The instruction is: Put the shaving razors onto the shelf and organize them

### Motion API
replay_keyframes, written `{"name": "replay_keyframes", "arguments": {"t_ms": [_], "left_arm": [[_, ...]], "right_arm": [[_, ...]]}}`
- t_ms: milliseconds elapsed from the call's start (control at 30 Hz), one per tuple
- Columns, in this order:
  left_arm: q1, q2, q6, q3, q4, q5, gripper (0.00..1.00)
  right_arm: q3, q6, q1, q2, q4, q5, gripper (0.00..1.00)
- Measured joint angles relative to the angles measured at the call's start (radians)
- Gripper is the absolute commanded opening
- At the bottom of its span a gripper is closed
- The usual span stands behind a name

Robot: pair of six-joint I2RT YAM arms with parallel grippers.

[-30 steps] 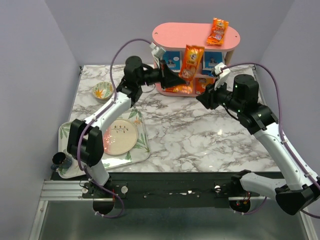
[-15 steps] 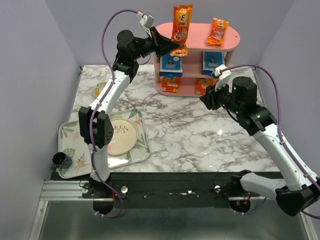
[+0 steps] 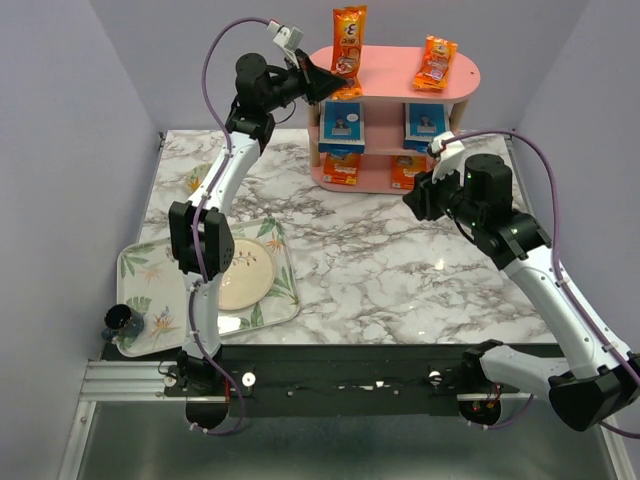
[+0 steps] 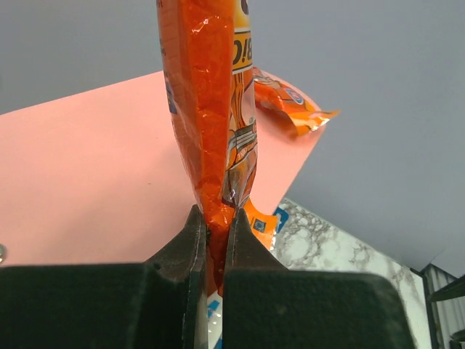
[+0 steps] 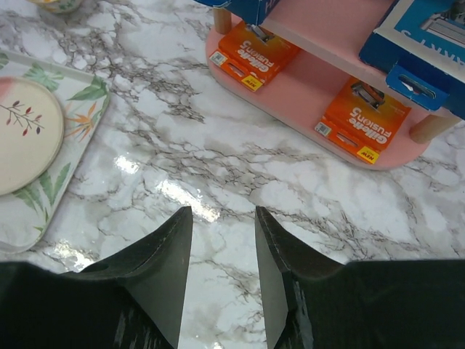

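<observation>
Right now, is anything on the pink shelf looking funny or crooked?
Yes. One orange packet stands straight up on end over the left of the shelf's top board, pinched at its bottom edge by the left gripper. The other top packet lies flat, slightly slanted.

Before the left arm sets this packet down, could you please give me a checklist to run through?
1. Left fingers clamped on the orange packet: ok.
2. Packet above the shelf's top board: ok, near its left end.
3. Packet lying flat: not ok, it stands upright.
4. Landing spot free: ok, the other orange packet lies at the right end.
5. Right fingers out of the way: ok, open above the table.
6. Gap between packet and board: cannot tell.
</observation>
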Motion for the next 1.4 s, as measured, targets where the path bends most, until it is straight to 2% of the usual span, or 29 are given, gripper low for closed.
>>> {"name": "replay_keyframes", "arguments": {"t_ms": [167,200,233,300,333,400,567,867,1100,1200,1233,1300,1333,1367,1400], "left_arm": [[0.008,0.032,0.021,0.045,-0.028,-0.023,0.01],[0.008,0.033,0.024,0.048,-0.030,-0.028,0.06],[0.008,0.034,0.027,0.051,-0.032,-0.034,0.25],[0.008,0.040,0.035,0.061,-0.035,-0.043,0.31],[0.007,0.044,0.037,0.068,-0.037,-0.046,0.38],[0.006,0.056,0.051,0.092,-0.043,-0.065,0.46],[0.005,0.087,0.086,0.153,-0.065,-0.108,0.53],[0.005,0.089,0.119,0.157,-0.078,-0.153,0.58],[0.005,0.085,0.136,0.146,-0.074,-0.185,0.73],[0.005,0.073,0.144,0.134,-0.077,-0.199,0.87],[0.005,0.064,0.151,0.123,-0.080,-0.210,0.99],[0.005,0.047,0.159,0.105,-0.087,-0.229,0.99],[0.006,0.031,0.163,0.088,-0.091,-0.241,0.99],[0.007,0.014,0.168,0.071,-0.093,-0.251,0.99],[0.011,-0.017,0.173,0.043,-0.098,-0.260,0.99]], "right_arm": [[0.000,0.004,-0.005,0.013,0.000,0.000,0.48],[0.000,0.004,-0.006,0.017,0.000,0.000,0.48],[0.000,0.005,-0.006,0.023,0.000,0.000,0.48],[0.000,0.007,-0.007,0.034,0.000,0.000,0.48],[0.000,0.008,-0.008,0.038,0.000,-0.001,0.49],[0.000,0.011,-0.011,0.045,0.000,-0.001,0.49],[0.000,0.015,-0.015,0.056,0.000,-0.001,0.49],[0.000,0.020,-0.019,0.057,0.000,-0.002,0.49],[0.000,0.021,-0.019,0.057,0.000,-0.002,0.49],[0.000,0.021,-0.020,0.057,0.001,-0.002,0.50],[0.000,0.021,-0.021,0.056,0.001,-0.002,0.53],[0.000,0.019,-0.023,0.056,0.003,-0.004,0.60],[0.000,0.018,-0.024,0.056,0.005,-0.005,0.90],[0.000,0.016,-0.024,0.055,0.005,-0.005,1.00],[0.000,0.016,-0.024,0.053,0.005,-0.005,1.00]]}}
